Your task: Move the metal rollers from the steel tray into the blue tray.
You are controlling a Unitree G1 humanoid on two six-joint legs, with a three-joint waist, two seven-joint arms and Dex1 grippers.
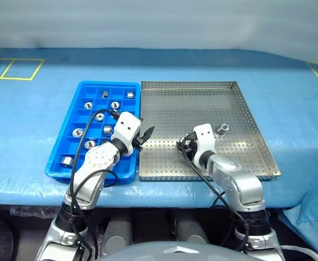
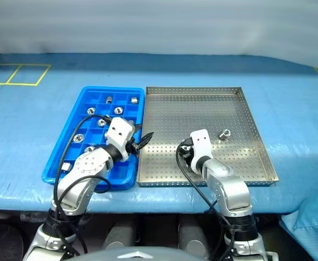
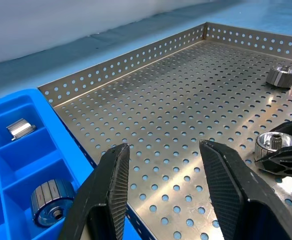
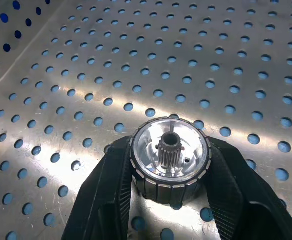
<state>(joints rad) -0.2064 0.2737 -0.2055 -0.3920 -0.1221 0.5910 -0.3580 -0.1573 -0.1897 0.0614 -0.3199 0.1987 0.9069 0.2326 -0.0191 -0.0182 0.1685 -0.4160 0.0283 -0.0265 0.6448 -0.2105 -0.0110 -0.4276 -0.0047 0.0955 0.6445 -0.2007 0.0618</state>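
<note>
the right gripper (image 4: 168,200) is pinching a roller (image 4: 169,159) on the steel tray (image 1: 202,103); the left gripper (image 3: 168,195) is hanging spread. the smooth roller could be slipping out during lifting.

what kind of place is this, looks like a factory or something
Likely a workshop or lab sorting station: a perforated steel tray and a compartmented blue tray of metal rollers sit on a blue-covered bench with yellow floor-style tape marks.

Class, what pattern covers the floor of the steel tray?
Even rows of small round holes across the steel tray, clearest in the right wrist view.
</note>
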